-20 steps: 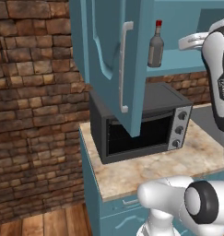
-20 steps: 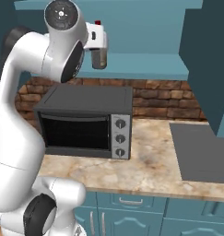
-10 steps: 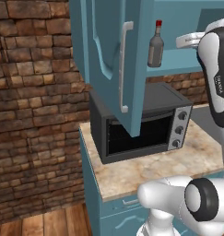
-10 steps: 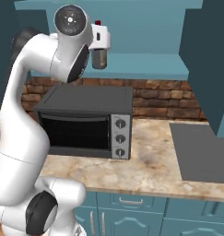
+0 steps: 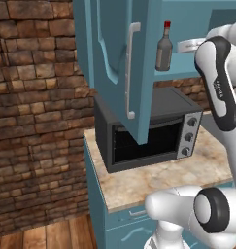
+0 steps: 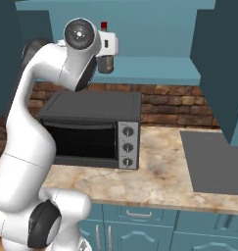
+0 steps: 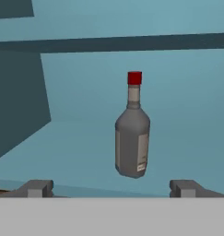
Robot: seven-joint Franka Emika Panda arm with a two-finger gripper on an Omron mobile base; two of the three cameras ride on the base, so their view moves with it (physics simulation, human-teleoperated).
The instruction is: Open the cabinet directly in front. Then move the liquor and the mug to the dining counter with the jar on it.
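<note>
The liquor [image 7: 132, 133] is being shown upright on the lower shelf of the cabinet [image 5: 114, 63], both of whose doors are being held swung open; in the left base view the near door is cutting off part of the toaster oven [image 5: 148, 131] on the bench [image 5: 153, 180]. The claw [image 7: 111, 188] is being held wide apart with nothing between its fingertips [image 7: 36, 188], the bottle being seen at 12 o'clock from it, not touched. In the right base view the liquor [image 6: 105, 60] is being largely hidden behind the white hand, only its red cap and part of its body being made out.
</note>
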